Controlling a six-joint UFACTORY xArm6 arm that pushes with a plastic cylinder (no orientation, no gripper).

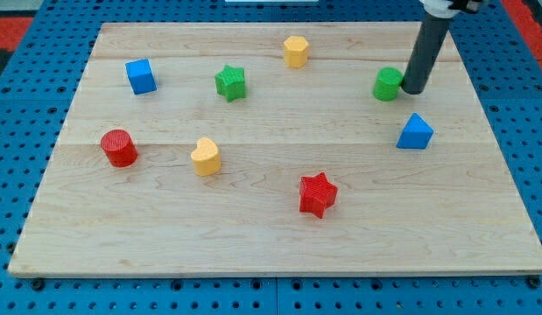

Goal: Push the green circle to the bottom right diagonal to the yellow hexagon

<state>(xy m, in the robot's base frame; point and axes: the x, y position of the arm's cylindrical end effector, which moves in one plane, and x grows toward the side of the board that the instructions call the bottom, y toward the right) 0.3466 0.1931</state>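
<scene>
The green circle [387,84] sits at the board's upper right. My tip [412,90] is right beside it on its right side, touching or almost touching it. The yellow hexagon [295,51] stands near the view's top, left of and a little above the green circle. The rod rises from the tip toward the view's top right corner.
A blue triangle [415,132] lies just below my tip. A green star [230,83], a blue cube [140,76], a red circle [119,147], a yellow heart [205,157] and a red star [318,194] are spread over the wooden board [271,245].
</scene>
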